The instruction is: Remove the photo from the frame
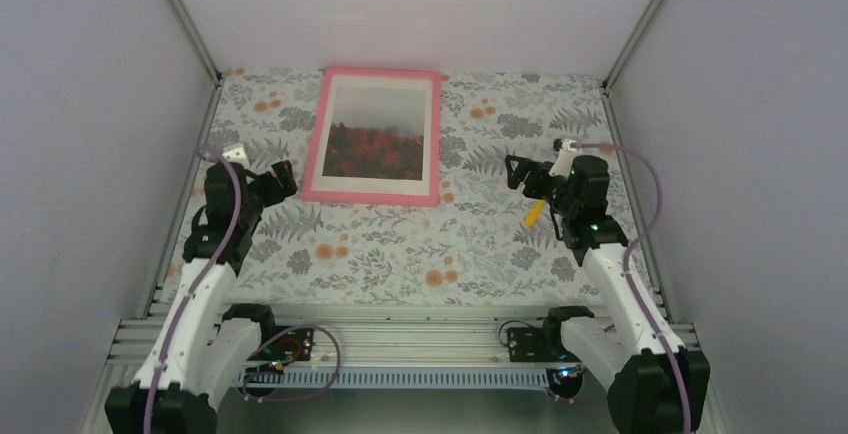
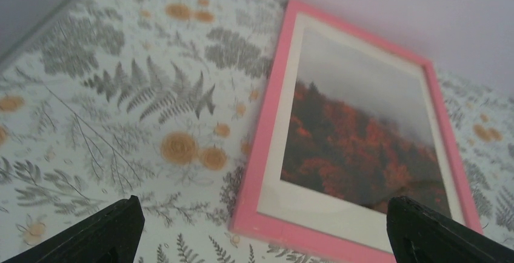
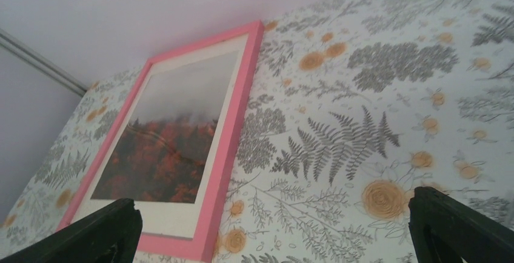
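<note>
The left gripper (image 1: 283,182) hangs with its jaws spread and nothing between them, just off the near left corner of the frame (image 1: 372,197). The right gripper (image 1: 515,171), also spread and empty, stands off the frame's right side, clearly apart from it. The frame lies flat on the surface (image 1: 400,254), its far edge close to the back wall. The photo (image 1: 377,134) sits inside the frame, face up.

Only the top view shows both arms and the whole frame at once. The left wrist view brings the frame's near left corner close, with the photo's white margin plain inside the pink rim. The right wrist view looks along the frame's right rail and catches a wavy glint across the red trees.

In both wrist views the dark fingers (image 2: 109,233) are cut off at the bottom edge. Each view also has one near corner of the frame hidden behind a finger. A small yellow piece (image 1: 533,212) by the right gripper is too small to make out. How high the left gripper hangs above the surface cannot be told.
</note>
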Action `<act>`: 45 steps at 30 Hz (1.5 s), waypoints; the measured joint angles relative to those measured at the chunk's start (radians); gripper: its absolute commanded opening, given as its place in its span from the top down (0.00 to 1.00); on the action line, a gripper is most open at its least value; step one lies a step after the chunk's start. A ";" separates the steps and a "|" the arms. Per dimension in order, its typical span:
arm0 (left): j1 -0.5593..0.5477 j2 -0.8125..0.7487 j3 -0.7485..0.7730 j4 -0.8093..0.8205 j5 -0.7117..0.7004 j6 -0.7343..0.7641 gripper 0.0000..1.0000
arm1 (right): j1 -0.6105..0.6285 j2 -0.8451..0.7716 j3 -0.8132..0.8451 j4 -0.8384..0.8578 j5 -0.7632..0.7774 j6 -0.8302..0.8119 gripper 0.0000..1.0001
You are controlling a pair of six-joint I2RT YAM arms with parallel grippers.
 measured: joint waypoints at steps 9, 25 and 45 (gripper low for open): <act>-0.002 0.369 0.042 0.071 0.050 -0.028 0.00 | 0.163 0.248 0.038 0.058 -0.037 0.002 0.00; -0.003 0.921 0.292 0.169 0.107 0.087 0.00 | 0.298 0.811 0.301 0.158 -0.095 0.044 0.01; -0.073 1.044 0.332 0.188 0.232 0.124 0.00 | 0.334 1.072 0.487 0.203 -0.215 0.101 0.13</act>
